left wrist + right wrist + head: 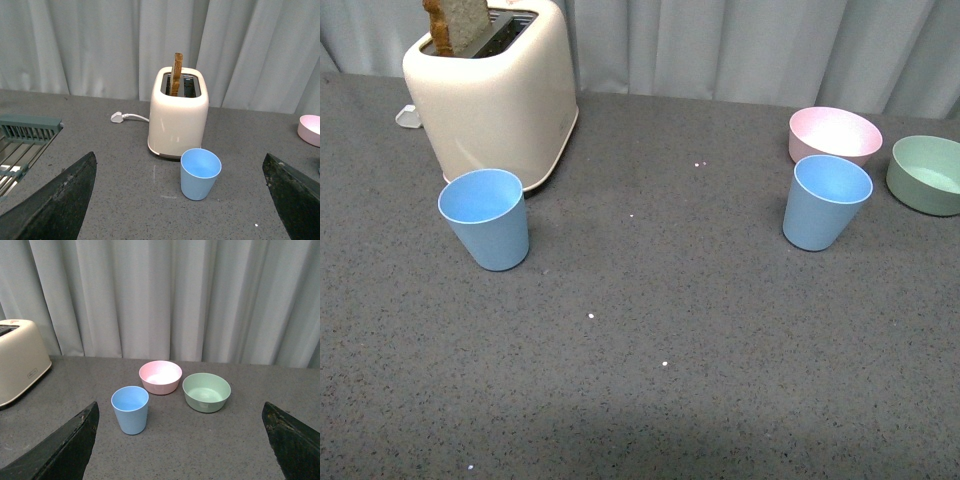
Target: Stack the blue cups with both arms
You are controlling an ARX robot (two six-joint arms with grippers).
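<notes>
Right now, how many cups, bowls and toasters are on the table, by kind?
Blue cups: 2
Bowls: 2
Toaster: 1
Total: 5

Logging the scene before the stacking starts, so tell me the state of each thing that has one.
Left blue cup: upright, empty, unstacked.
Right blue cup: upright, empty, unstacked.
Toaster: toast standing up in a slot.
Plug: lying loose, in no socket.
Pink bowl: upright, empty.
Green bowl: upright, empty.
Left tool: open, holding nothing.
Right tool: open, holding nothing.
</notes>
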